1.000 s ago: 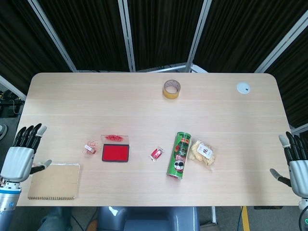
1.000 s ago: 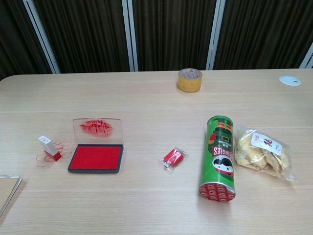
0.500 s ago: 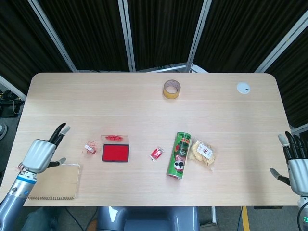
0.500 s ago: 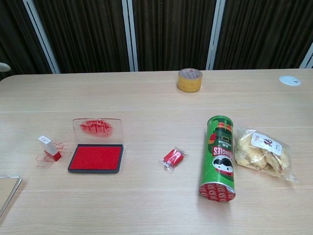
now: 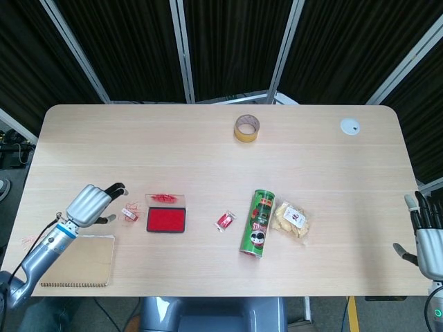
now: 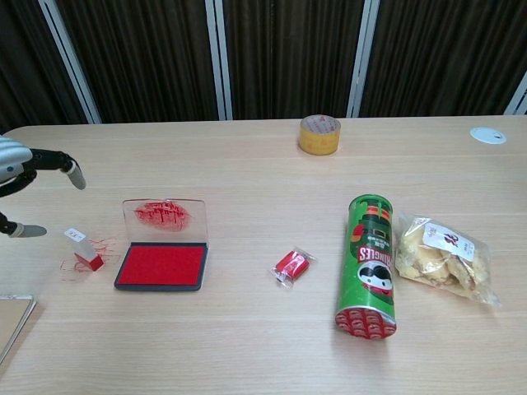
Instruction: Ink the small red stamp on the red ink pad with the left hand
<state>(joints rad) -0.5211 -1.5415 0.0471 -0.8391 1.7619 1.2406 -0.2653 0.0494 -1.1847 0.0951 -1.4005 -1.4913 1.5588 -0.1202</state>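
The small red stamp (image 5: 129, 214) (image 6: 83, 249) stands on the table among red ink smears, just left of the open red ink pad (image 5: 166, 220) (image 6: 162, 265), whose clear lid is folded back. My left hand (image 5: 91, 203) (image 6: 23, 169) hovers just left of the stamp with its fingers apart, holding nothing and not touching it. My right hand (image 5: 427, 232) stays open beyond the table's right edge, far from everything.
A spiral notebook (image 5: 77, 261) lies at the front left under my left forearm. A small red packet (image 5: 225, 221), a green Pringles can (image 5: 257, 223) and a snack bag (image 5: 291, 219) lie to the pad's right. A tape roll (image 5: 246, 128) and white disc (image 5: 350, 126) sit at the back.
My left hand has swung in from the table's left edge toward the stamp and now shows in the chest view. The right hand has barely moved.
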